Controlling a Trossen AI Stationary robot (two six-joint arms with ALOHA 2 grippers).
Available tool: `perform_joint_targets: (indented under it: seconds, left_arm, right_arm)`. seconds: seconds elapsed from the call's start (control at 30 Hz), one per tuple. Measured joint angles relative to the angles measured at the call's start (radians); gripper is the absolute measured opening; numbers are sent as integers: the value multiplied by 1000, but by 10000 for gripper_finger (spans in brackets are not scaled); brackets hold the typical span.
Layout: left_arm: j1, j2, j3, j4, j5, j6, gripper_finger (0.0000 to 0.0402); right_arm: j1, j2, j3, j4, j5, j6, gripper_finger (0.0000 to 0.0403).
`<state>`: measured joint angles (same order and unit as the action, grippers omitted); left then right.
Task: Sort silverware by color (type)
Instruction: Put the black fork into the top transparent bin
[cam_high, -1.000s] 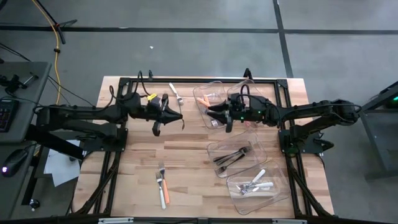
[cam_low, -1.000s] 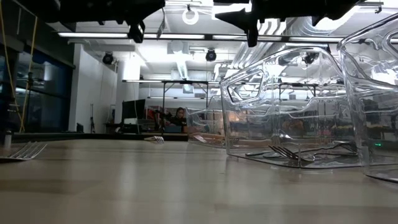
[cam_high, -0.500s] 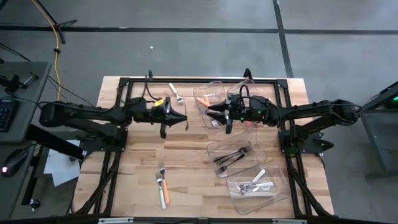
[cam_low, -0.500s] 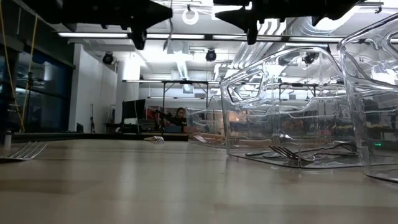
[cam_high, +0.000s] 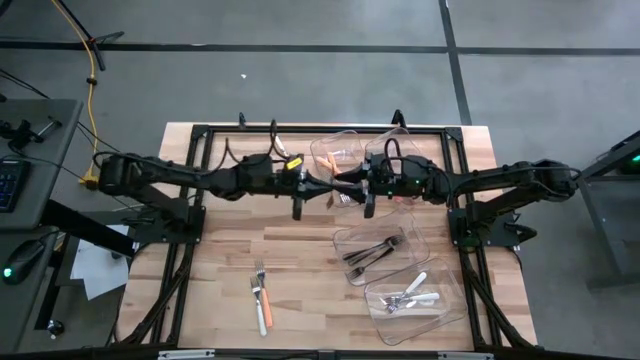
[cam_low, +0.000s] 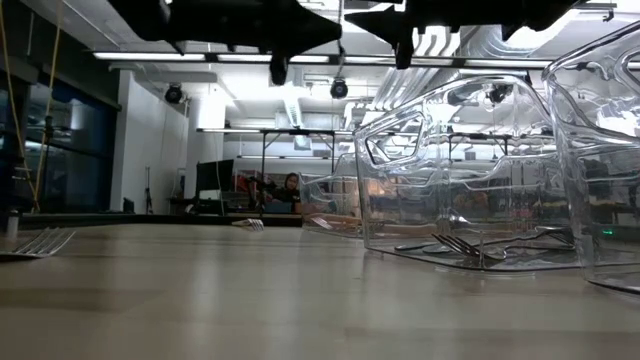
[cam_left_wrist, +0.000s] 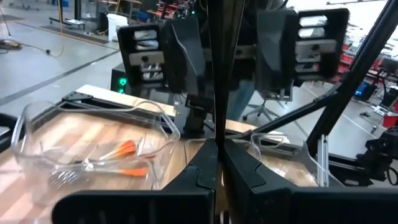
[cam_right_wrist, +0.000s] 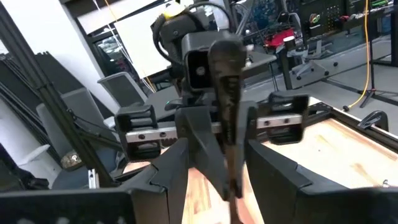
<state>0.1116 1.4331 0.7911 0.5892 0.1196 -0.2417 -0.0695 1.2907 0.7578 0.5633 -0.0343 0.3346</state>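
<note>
I have the left gripper (cam_left_wrist: 217, 146) reached out over the middle of the wooden surface (cam_high: 230, 250). Its jaws are pressed together on a slim dark-handled piece of silverware (cam_right_wrist: 225, 93), which stands on end past the fingertips. The right gripper (cam_high: 347, 188) faces it tip to tip. Its jaws are spread, one on each side of that dark handle, with a sliver of gap on either side in the right wrist view. I cannot tell whether it is a knife, fork or spoon.

Just behind and beside the right jaws sits a clear plastic bin (cam_high: 325, 150) holding the orange-handled pieces (cam_left_wrist: 124, 149), with a fork head lying among them. Well apart from both jaws, nearer the front edge on the right arm's side, a second clear bin (cam_high: 420, 245) holds dark metal forks (cam_high: 372, 252). A third clear bin (cam_high: 450, 300) beyond it holds white-handled pieces (cam_high: 412, 295).

Also well apart from the jaws, on the left gripper's side, a white-handled fork (cam_high: 259, 283) and an orange-handled piece (cam_high: 265, 315) lie loose on the bare wood.

A small yellow tag (cam_high: 294, 160) sits on the left arm behind the jaws; its print is too small for me to read.
</note>
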Motion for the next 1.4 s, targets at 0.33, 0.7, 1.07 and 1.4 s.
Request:
perform_joint_targets:
  seconds: [0.33,0.7,1.07,1.4]
  left_arm:
    - [-4,75,71,2,1,0,0]
    - [-4,77,73,7,0,10,0]
    - [-2,77,73,8,0,10,8]
    - [1,61,73,-32,-1,-7,49]
  right_arm:
    - [20,0,0,-25,53,5,144]
    - [20,0,0,-52,53,5,114]
    - [17,0,0,-54,57,0,18]
    - [17,1,0,-53,57,-7,5]
